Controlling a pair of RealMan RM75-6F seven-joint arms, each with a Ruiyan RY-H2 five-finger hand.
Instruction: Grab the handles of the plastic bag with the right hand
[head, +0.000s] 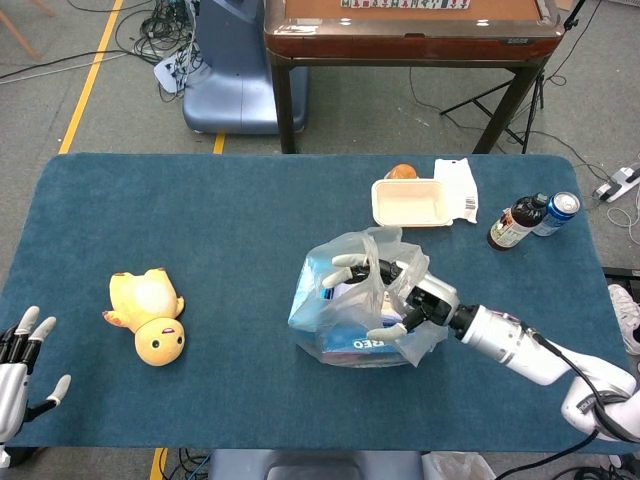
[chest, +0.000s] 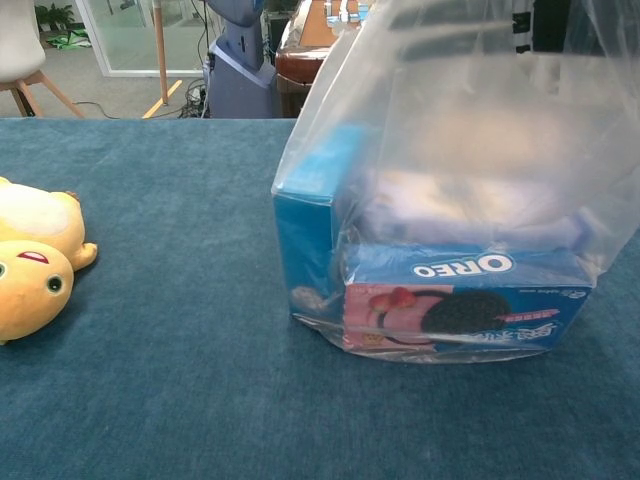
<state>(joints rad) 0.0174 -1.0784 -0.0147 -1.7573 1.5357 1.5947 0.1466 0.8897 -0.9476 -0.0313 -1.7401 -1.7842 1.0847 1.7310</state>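
- The plastic bag (head: 362, 305) stands on the blue table (head: 200, 230), a little toward 4 o'clock from the table's middle in the head view.
- Inside the plastic bag are an Oreo box (chest: 465, 300) at the front, a tall blue box (chest: 305, 230) at its 9 o'clock side, and a pale pack behind them, blurred by the film.
- The bag handles (head: 385, 245) rise at the bag's 12 o'clock side, crumpled together.
- The right hand (head: 405, 290) comes in from 4 o'clock and reaches across the bag's open top; its fingers (head: 348, 262) are spread wide, one stretching toward 9 o'clock, another lying low near the bag's front. I cannot tell whether any finger has a handle pinched.
- In the chest view the right hand shows only as dark shapes behind the film at the top.
- The left hand (head: 18, 360) hovers at the table's 8 o'clock corner, fingers apart and holding nothing.
- A yellow plush duck (head: 150, 315) lies on the table toward 9 o'clock, well apart from the bag.
- At 1 o'clock of the bag sits a white food box (head: 411, 201), with a brown bottle (head: 515, 222) and a can (head: 558, 210) toward 2 o'clock.
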